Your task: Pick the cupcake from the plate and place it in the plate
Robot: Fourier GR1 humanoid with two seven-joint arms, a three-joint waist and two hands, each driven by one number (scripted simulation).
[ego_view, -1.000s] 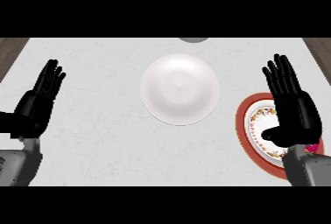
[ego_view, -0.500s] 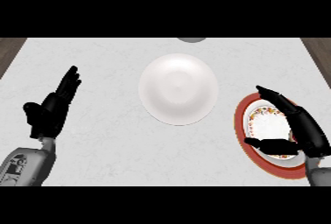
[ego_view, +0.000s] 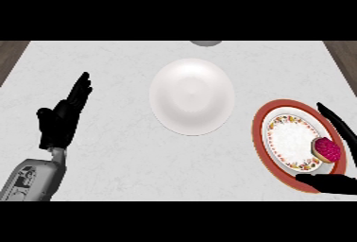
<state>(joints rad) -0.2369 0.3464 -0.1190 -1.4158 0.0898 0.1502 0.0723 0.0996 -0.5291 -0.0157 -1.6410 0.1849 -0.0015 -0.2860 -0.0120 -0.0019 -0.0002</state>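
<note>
Pale marbled surface [ego_view: 125, 156] here, with a plain white plate [ego_view: 191, 96] sitting in the middle. Over on my right is a red-rimmed plate [ego_view: 259, 142], and the cupcake [ego_view: 326, 148] with pink frosting sits near its right edge. My right robot hand [ego_view: 333, 182] is spread wide around that cupcake, not touching it. My left robot hand [ego_view: 64, 116] rests open near the left edge.

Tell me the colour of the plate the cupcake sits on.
Head view: the cupcake's plate has a red rim and a white centre ringed by a floral band.

Kitchen: marble counter [ego_view: 125, 156], plates [ego_view: 191, 97]
</note>
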